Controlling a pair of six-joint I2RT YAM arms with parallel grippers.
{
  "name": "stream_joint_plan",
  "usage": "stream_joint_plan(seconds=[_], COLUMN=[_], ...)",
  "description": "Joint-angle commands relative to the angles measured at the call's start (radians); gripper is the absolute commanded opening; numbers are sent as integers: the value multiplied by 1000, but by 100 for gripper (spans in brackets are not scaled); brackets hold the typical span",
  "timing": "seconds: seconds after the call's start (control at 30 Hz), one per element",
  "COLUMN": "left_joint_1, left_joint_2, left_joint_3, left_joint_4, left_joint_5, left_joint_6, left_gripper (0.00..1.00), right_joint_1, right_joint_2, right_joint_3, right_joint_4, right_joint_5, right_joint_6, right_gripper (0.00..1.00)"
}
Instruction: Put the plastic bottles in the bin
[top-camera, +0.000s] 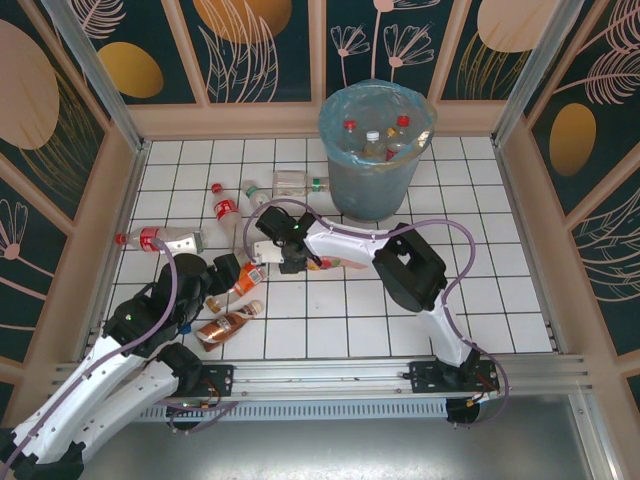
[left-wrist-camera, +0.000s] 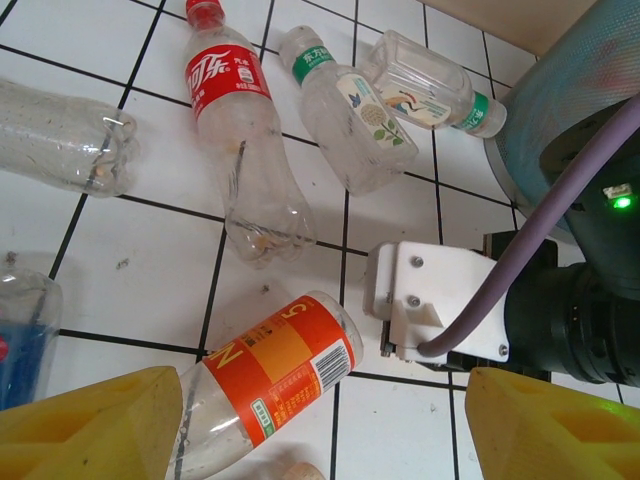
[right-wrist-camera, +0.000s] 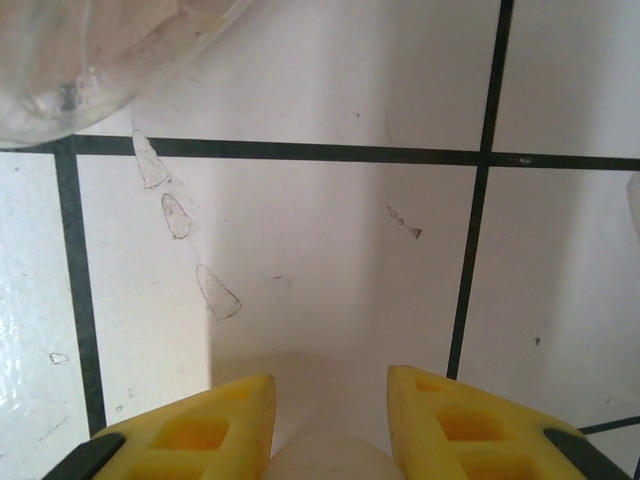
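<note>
The bin (top-camera: 372, 192) stands at the far side of the white tiled floor (top-camera: 500, 260), lined with a pale blue bag, and a few bottles (top-camera: 373, 141) already lie inside it. More bottles are scattered on the tiles to the left of it. From the left wrist, a red-labelled bottle (left-wrist-camera: 236, 112) lies beside a clear one with a green band at its neck (left-wrist-camera: 346, 118). A squarer bottle with a green cap (left-wrist-camera: 426, 90) lies just past that one, close to the bin's wall. Another red-labelled bottle (left-wrist-camera: 62, 136) lies off to the left. The left claw (left-wrist-camera: 320, 395) is spread wide, its yellow fingers (left-wrist-camera: 95, 430) at either side of an orange-labelled bottle (left-wrist-camera: 275, 372) that lies tilted on the tiles and reaches in by the left finger. Whether either finger touches it cannot be told. In the top view a brown bottle (top-camera: 228, 323) lies just in front of that claw. The right arm reaches across to the left, and its claw (right-wrist-camera: 330, 385) points down at the tiles, close above them. Its fingers stand a little apart with a pale rounded thing (right-wrist-camera: 330, 462) in the gap. Whether they pinch it cannot be told. The edge of a clear bottle (right-wrist-camera: 90, 50) lies just ahead of this claw.
</note>
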Motion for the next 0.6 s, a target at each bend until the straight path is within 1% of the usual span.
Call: stream_joint_plan(seconds=[0.0,0.17,0.3,0.4,0.47,0.57], left_joint_1=[-7,-7,-6,-7,-6,-6], left_joint_2=[9,44,107,185,256,379], left_joint_3=[10,77,169,259,336,459], left_joint_4=[28,74,152,228,267,306], left_joint_5=[-12,-45,-38,-10,19,73], left_joint_6=[32,77,142,214,266,330], left_gripper=[75,74,74,73,72,71], right_joint_1=[-15,-57,-107,-161,-209,-307], right_joint_2=[-91,-255,-381,-449,-484,-530], right_joint_3=[66,139,249,346,384,381], right_joint_4=[-54,-49,-13,77,148,304], right_joint_5=[-47,-158,-178,-158,-171,-181], right_joint_6=[68,162,206,249,282,356], right_gripper=[22,21,20,19,18,18])
